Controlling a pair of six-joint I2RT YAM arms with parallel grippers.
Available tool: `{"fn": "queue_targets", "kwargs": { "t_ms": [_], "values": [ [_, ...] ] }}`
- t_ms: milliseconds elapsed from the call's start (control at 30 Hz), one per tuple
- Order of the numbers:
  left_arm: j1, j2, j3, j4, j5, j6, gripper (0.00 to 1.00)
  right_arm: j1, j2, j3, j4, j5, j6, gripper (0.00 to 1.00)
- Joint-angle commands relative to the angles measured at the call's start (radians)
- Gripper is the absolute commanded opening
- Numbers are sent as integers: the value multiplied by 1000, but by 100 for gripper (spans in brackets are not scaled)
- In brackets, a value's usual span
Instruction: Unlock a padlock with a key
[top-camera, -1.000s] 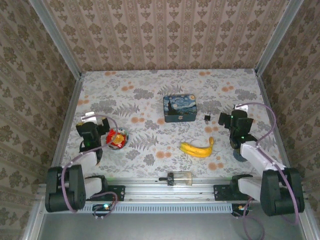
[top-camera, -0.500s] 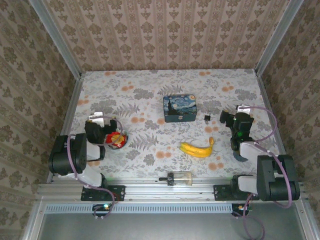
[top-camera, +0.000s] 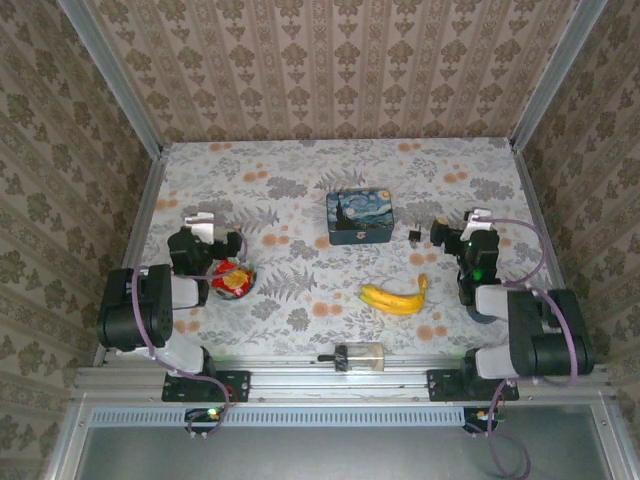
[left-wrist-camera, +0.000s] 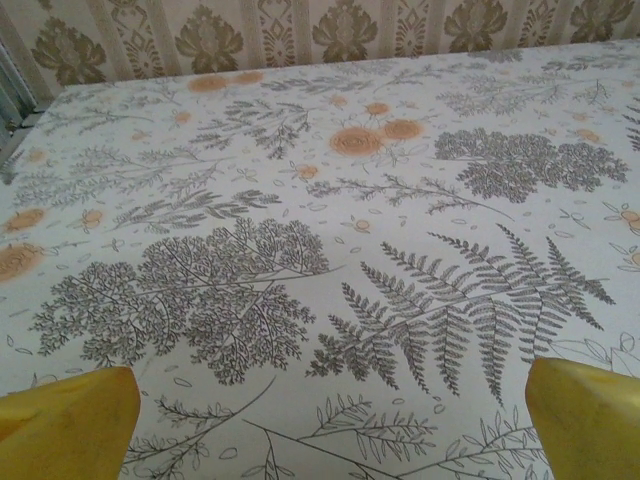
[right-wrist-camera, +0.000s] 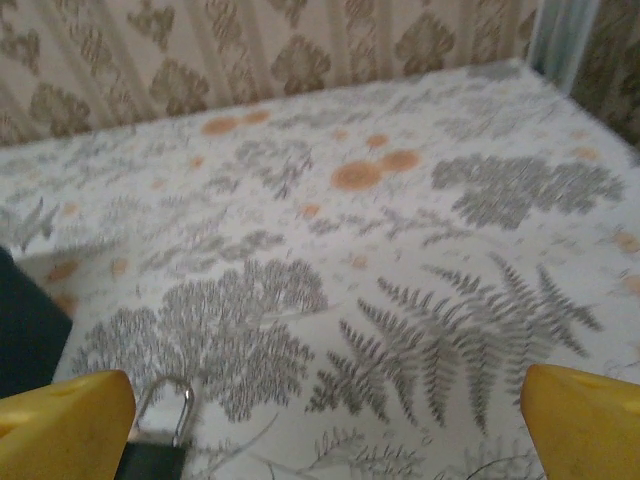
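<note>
The padlock (top-camera: 414, 235) is a tiny black block lying on the patterned table just right of the blue painted tin box (top-camera: 359, 217). In the right wrist view the padlock (right-wrist-camera: 158, 445) shows its silver shackle at the bottom left, close beside my left yellow fingertip (right-wrist-camera: 62, 425). My right gripper (top-camera: 450, 236) (right-wrist-camera: 325, 430) stands open, just right of the padlock, nothing between its fingers. My left gripper (top-camera: 203, 224) (left-wrist-camera: 330, 425) is open over bare tablecloth at the left side. The key is out of view.
A banana (top-camera: 397, 297) lies in front of the padlock. A clear cylinder with a black cap (top-camera: 360, 356) rests at the near rail. A red-and-yellow packet (top-camera: 231, 278) sits by the left arm. Walls enclose the table (top-camera: 300, 180) on three sides.
Both arms have stayed at about the same height. The left gripper moved back and a little right. The right gripper shifted left, closer to the padlock. Both stayed open.
</note>
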Motion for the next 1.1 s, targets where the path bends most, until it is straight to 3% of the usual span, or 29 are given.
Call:
{"fn": "queue_targets", "kwargs": {
  "t_ms": [0, 67, 133, 1067],
  "values": [
    [9, -8, 15, -12, 18, 17, 100, -5, 116, 6, 169, -120, -33, 100],
    [8, -8, 15, -13, -9, 11, 100, -2, 89, 69, 1, -177, -72, 100],
    [8, -11, 13, -13, -69, -8, 100, 14, 100, 89, -18, -202, -102, 100],
    [-24, -12, 29, -45, -94, 21, 100, 29, 97, 94, -29, -171, -110, 100]
  ]
}}
